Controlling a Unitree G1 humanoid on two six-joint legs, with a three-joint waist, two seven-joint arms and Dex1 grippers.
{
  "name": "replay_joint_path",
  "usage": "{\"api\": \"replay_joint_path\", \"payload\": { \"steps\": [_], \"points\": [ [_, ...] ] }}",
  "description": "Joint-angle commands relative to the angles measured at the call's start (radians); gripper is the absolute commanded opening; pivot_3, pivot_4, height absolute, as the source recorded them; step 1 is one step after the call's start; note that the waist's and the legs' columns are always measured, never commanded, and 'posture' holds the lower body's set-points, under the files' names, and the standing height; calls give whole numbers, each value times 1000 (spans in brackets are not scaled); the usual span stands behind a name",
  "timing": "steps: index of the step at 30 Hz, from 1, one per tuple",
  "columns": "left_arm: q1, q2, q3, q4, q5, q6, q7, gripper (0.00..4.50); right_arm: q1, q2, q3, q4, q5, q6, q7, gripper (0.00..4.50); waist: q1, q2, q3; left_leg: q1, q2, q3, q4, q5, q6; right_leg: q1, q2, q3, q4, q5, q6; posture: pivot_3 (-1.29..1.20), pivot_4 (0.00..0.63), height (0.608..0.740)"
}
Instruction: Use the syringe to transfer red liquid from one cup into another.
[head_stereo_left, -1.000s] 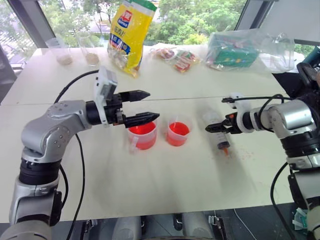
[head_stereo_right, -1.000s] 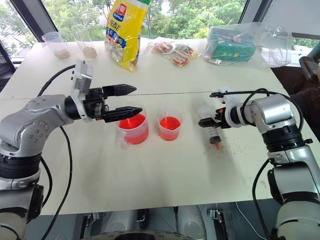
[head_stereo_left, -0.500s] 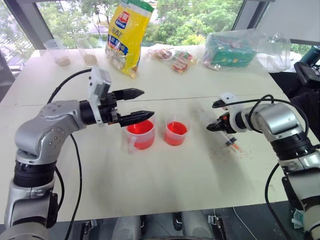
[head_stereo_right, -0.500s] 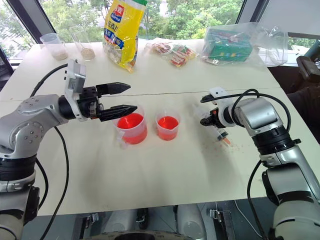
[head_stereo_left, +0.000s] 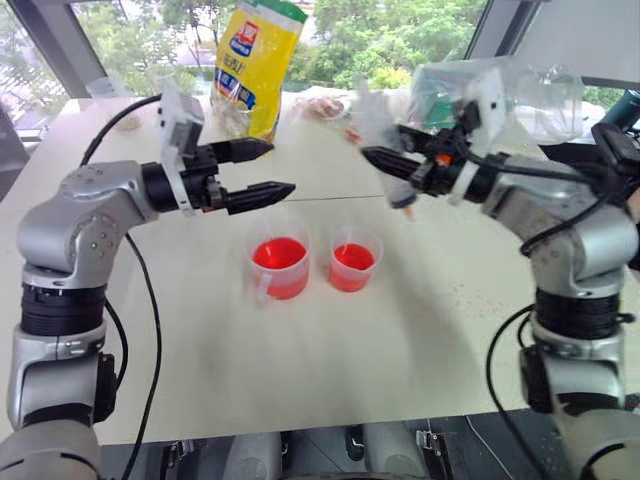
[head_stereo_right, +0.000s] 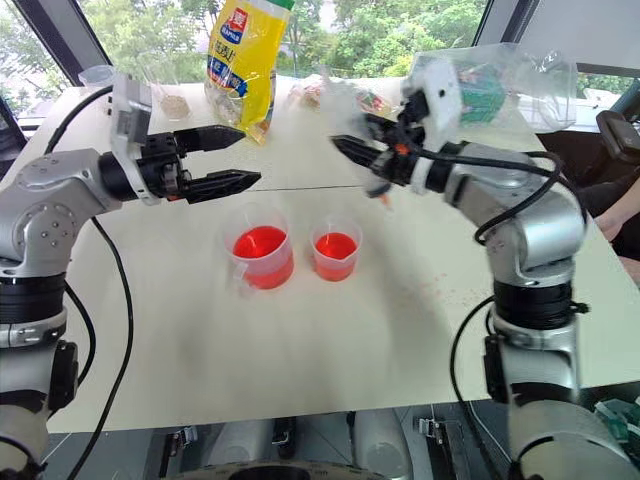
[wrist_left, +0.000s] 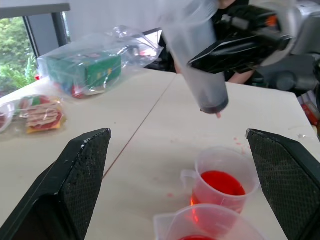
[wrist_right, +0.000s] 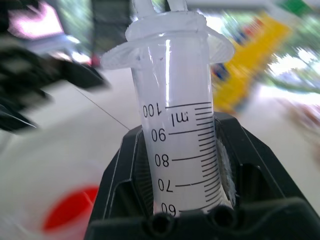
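Observation:
My right gripper (head_stereo_left: 388, 160) is shut on the syringe (head_stereo_left: 372, 115), holding it in the air behind the cups, roughly upright, with its red-stained tip low. In the right wrist view the graduated barrel of the syringe (wrist_right: 182, 125) sits clamped between the black fingers (wrist_right: 120, 175). The handled beaker (head_stereo_left: 280, 268) and the smaller cup (head_stereo_left: 353, 262) stand side by side on the table, both holding red liquid (head_stereo_left: 279, 252). My left gripper (head_stereo_left: 255, 172) hovers open above and left of the beaker, pointing toward the syringe (wrist_left: 196, 60).
A yellow snack bag (head_stereo_left: 255, 60), small snack packets (head_stereo_left: 325, 105) and a clear bag with a green box (head_stereo_left: 470, 95) lie along the table's far side. Two clear cups with beige contents (head_stereo_right: 175, 100) stand at the far left. Red droplets (head_stereo_left: 460, 295) spot the table right of the cups.
My right gripper has closed on the syringe, which lay on the table, and lifted it up and to the left, behind the cups. My left gripper has risen a little.

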Motion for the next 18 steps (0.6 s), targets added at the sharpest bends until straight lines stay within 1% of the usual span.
{"api": "replay_joint_path", "payload": {
  "steps": [1, 3, 9, 14, 18],
  "points": [
    [-58, 28, 25, 28, 29, -36, -15, 4500, -26, 111, -6, 0, 60, -152, 20, 1334, 1, 0, 0, 0, 0, 0, 0, 0, 0, 0, 0, 0, 0, 0, 0, 0, 150, 740],
    [-70, 47, 33, 43, 33, -33, -27, 4500, -10, 183, 20, 46, 56, -231, 37, 1334, 0, 0, 0, 0, -2, 0, 0, 0, 0, 1, -2, 0, -1, 0, 0, 0, 150, 740],
    [-63, 108, 60, 49, 41, -22, -41, 4500, 60, 299, 107, 212, 6, -423, 111, 1334, -4, 0, 0, 0, -2, 0, 0, -1, 1, 1, -2, 0, -1, 0, 0, 0, 150, 740],
    [-49, 154, 72, 44, 34, -8, -55, 4500, 126, 326, 177, 275, -33, -508, 170, 1334, -5, 0, 0, 0, -1, 0, 0, 0, 1, 0, -2, 0, 0, 0, 0, 0, 150, 740],
    [-39, 169, 79, 36, 27, 7, -63, 4500, 164, 327, 216, 301, -59, -543, 195, 1334, -4, 0, 0, 0, -1, 0, 0, 0, 1, 0, -2, 0, 0, 0, 0, 0, 150, 740]
  ]
}}
